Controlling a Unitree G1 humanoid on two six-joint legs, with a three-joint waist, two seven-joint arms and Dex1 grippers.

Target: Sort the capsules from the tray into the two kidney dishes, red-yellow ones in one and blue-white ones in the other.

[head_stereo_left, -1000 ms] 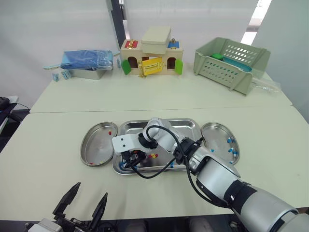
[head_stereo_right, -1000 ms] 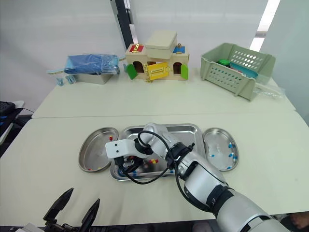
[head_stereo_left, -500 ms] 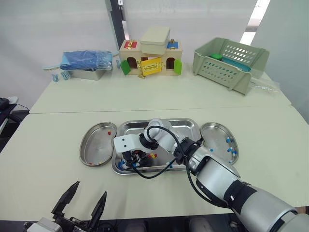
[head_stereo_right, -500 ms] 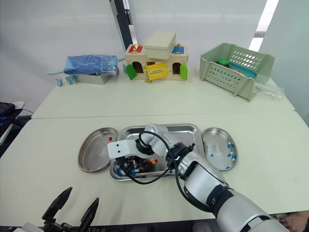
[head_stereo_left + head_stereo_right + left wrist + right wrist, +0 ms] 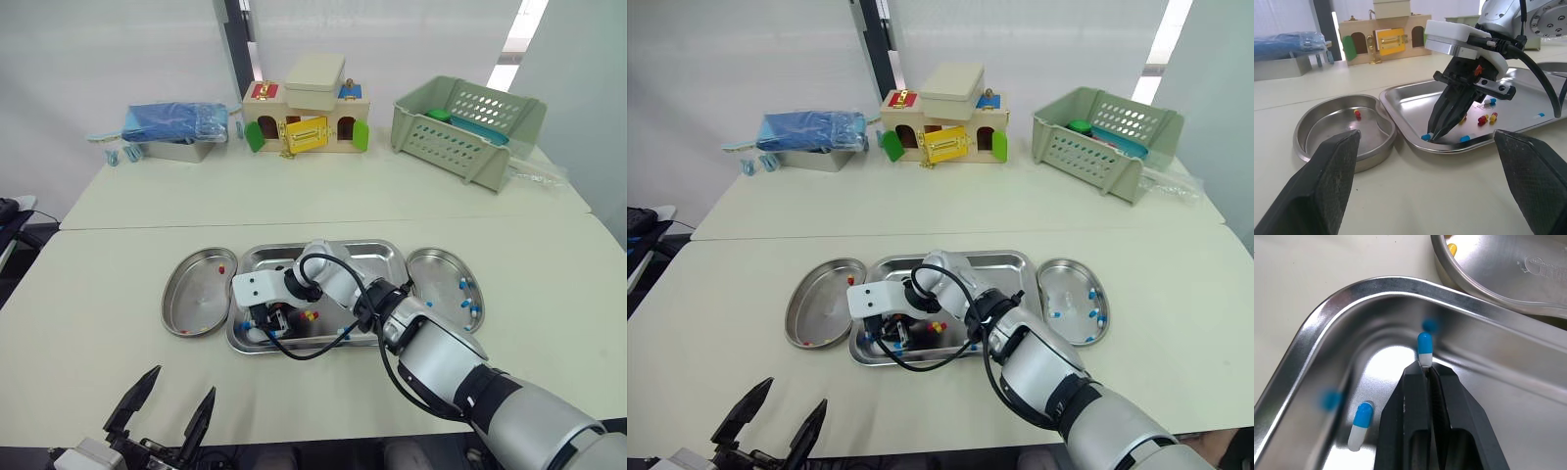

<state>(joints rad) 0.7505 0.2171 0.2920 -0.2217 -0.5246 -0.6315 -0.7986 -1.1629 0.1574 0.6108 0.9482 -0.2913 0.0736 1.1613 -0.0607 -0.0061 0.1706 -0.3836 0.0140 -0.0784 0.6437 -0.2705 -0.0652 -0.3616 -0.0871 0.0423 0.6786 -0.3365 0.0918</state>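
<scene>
A steel tray (image 5: 364,257) lies between two kidney dishes. The left dish (image 5: 193,294) holds a few red-yellow capsules (image 5: 222,268). Blue-white capsules (image 5: 471,299) lie in the right dish (image 5: 439,282). My right gripper (image 5: 1427,368) is down in the tray's front-left corner, shut on a blue-white capsule (image 5: 1423,345) pinched by its white end at the fingertips. Another blue-white capsule (image 5: 1360,425) lies loose beside it. Red-yellow capsules (image 5: 1486,118) rest mid-tray. My left gripper (image 5: 184,384) hovers open over the table's front edge, holding nothing.
At the back of the far table stand a wooden toy house (image 5: 307,116), a green slotted basket (image 5: 464,127) and a blue bag on a metal box (image 5: 176,125). Bare tabletop surrounds the dishes.
My right gripper's fingers have closed, pinching the blue-white capsule in the tray's front-left corner. The left gripper has stayed where it was.
</scene>
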